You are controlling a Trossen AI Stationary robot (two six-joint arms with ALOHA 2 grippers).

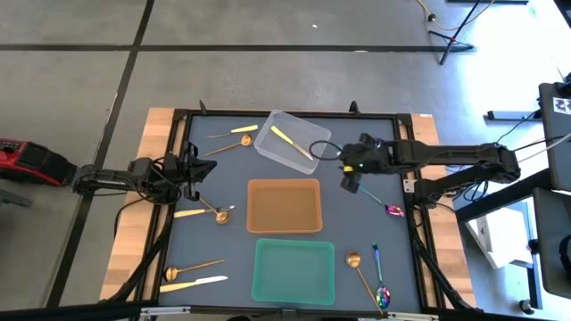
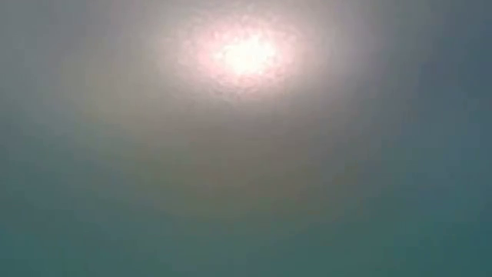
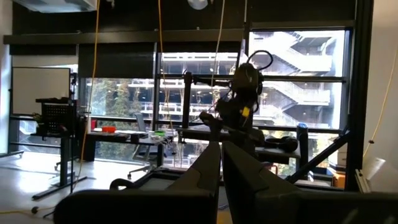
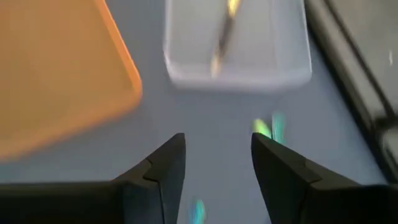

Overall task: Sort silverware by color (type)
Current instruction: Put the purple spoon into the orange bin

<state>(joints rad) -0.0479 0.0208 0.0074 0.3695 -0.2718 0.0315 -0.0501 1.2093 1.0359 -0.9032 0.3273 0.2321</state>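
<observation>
The silverware lies scattered on the dark table. One pale yellow knife (image 1: 293, 148) lies inside the clear bin (image 1: 270, 134) at the far middle. A rainbow spoon (image 1: 390, 209) lies near the right edge. My right gripper (image 1: 351, 185) hovers open and empty above the mat between the clear bin and that spoon; its wrist view shows the open fingers (image 4: 217, 163) over silverware on the mat, with the clear bin (image 4: 273, 68) ahead. My left gripper (image 1: 194, 174) waits shut at the table's left side, pointing out over the table (image 3: 221, 163). The low view shows nothing.
An orange bin (image 1: 256, 207) sits mid-table and a green bin (image 1: 260, 272) sits nearer. A knife (image 1: 234, 131) and a copper spoon (image 1: 230, 145) lie far left. More utensils lie at mid left (image 1: 210, 212) and near left (image 1: 192, 275). A copper spoon (image 1: 360, 272) and a rainbow spoon (image 1: 380, 278) lie near right.
</observation>
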